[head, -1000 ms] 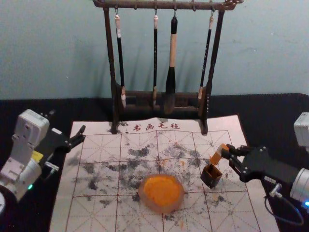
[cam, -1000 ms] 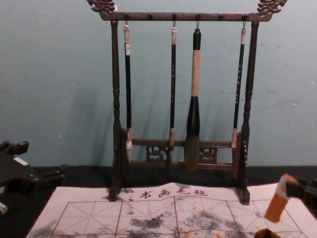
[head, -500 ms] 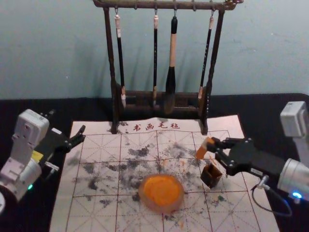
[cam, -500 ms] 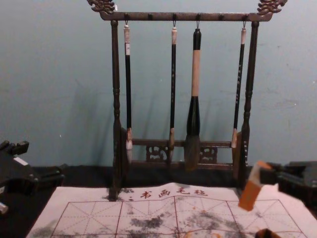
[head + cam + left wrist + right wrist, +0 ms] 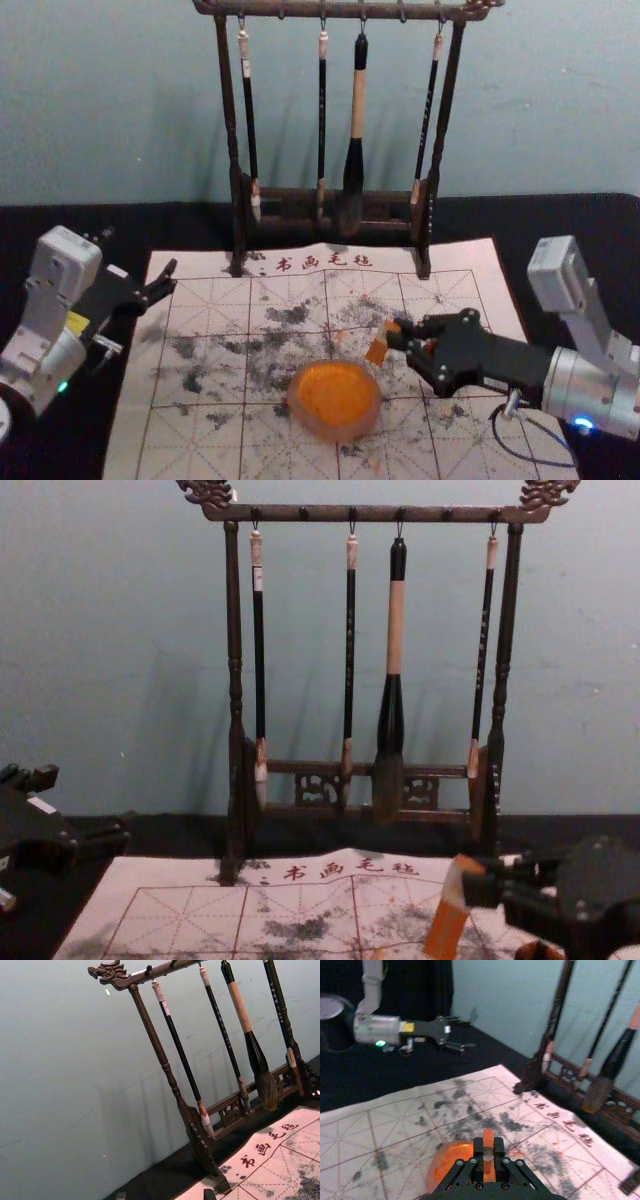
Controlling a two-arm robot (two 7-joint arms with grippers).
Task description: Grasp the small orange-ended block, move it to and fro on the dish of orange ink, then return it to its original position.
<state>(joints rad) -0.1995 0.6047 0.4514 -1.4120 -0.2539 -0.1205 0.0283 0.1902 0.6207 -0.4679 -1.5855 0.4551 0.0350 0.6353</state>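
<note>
While pinching small orange-ended oblong block (image 5: 378, 344) in right hand (image 5: 397, 337) | hovers near round orange-ink dish (image 5: 342, 432) | parks spread left hand (image 5: 141, 252) at left

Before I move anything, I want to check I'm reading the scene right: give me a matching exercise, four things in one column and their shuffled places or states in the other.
Things
1. Orange-ended block
2. Dish
3. Thickest brush
4. Left pincer

Places or states
A. Hanging from the rack
B. Open, with nothing between its fingers
C. On the mat, with orange ink in it
D. Gripped by the right pincer

Right pairs
1-D, 2-C, 3-A, 4-B
</note>
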